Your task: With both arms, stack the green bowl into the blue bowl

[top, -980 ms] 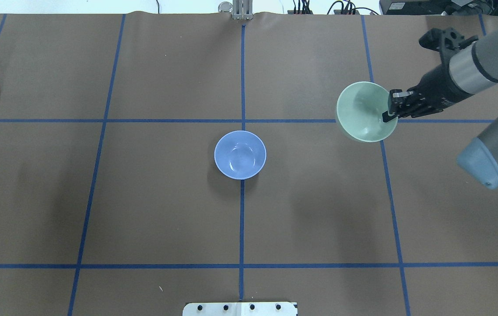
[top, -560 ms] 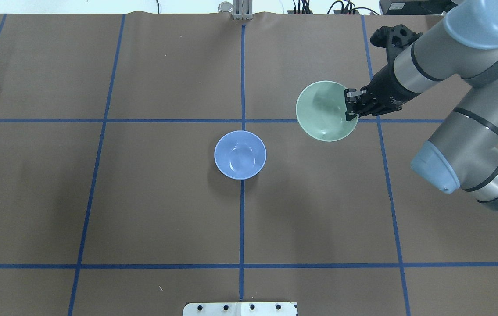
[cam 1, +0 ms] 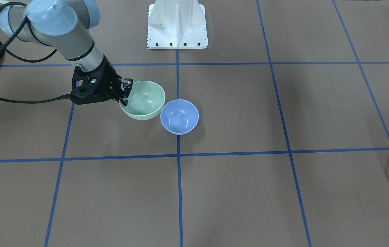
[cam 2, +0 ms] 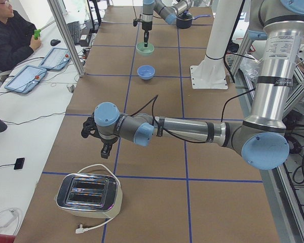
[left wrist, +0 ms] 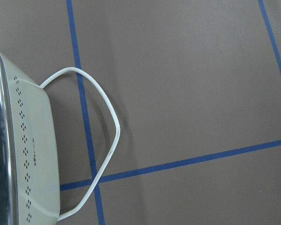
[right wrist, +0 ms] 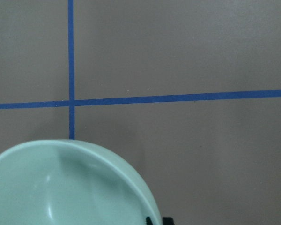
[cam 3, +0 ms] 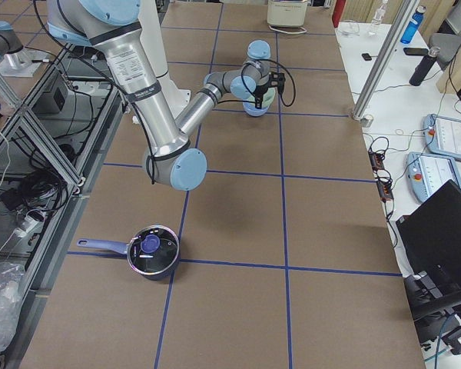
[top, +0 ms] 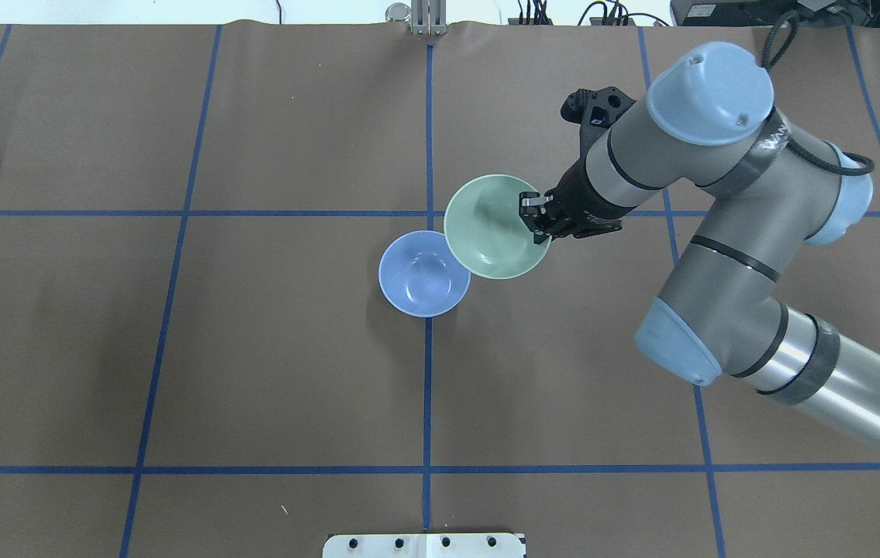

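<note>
My right gripper (top: 536, 221) is shut on the rim of the pale mint-green bowl (top: 495, 226) and holds it upright above the table. In the overhead view the green bowl's edge overlaps the far right rim of the pale blue bowl (top: 424, 273), which stands empty at the table's centre. In the front view the green bowl (cam 1: 143, 100) hangs just beside the blue bowl (cam 1: 179, 116), with the right gripper (cam 1: 124, 92) on its rim. The right wrist view shows the green bowl (right wrist: 70, 187) at the bottom. My left gripper (cam 2: 106, 150) hovers near a toaster; I cannot tell whether it is open or shut.
A toaster (cam 2: 88, 195) with a white cord (left wrist: 107, 140) sits at the table's left end. A lidded pot (cam 3: 150, 250) stands at the right end. The white pedestal (cam 1: 177, 24) is at the robot's side. Blue tape lines (top: 427, 387) cross the brown table.
My right arm has carried the green bowl leftward across the table, from well right of the blue bowl until it overlaps the blue bowl's rim. The blue bowl has not moved.
</note>
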`<state>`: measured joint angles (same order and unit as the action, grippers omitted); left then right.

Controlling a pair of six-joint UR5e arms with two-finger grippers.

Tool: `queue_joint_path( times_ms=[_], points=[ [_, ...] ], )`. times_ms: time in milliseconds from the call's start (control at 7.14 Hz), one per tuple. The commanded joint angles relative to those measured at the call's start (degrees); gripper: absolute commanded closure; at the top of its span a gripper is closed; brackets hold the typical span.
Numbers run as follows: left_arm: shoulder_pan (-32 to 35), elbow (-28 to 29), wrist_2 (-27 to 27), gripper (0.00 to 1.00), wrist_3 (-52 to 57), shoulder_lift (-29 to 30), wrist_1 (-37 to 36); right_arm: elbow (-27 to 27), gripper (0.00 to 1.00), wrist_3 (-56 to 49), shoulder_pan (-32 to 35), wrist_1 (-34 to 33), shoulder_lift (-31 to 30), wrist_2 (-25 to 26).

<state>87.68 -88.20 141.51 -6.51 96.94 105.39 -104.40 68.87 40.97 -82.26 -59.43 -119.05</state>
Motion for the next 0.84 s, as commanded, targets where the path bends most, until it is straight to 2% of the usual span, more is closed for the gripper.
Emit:
queue_joint_path(
  times_ms=[0,280,560,700],
  points=[
    [0.3,0.0,0.0,0.02,0.0,0.0,0.0,2.4,1.0,1.4,-1.2,0.6,3.2,0.5],
    [0.3,0.0,0.0,0.03,0.0,0.0,0.0,6.5,1.0,0.9,-1.8,1.5,6.0,0.2],
    [0.3,0.0,0.0,0.02,0.0,0.0,0.0,11.2,1.0,1.1,-2.6,7.1,6.8,0.3],
    [0.3,0.0,0.0,0.02,0.0,0.0,0.0,12.6,1.0,1.1,-2.8,7.5,7.6,0.4]
  ],
)
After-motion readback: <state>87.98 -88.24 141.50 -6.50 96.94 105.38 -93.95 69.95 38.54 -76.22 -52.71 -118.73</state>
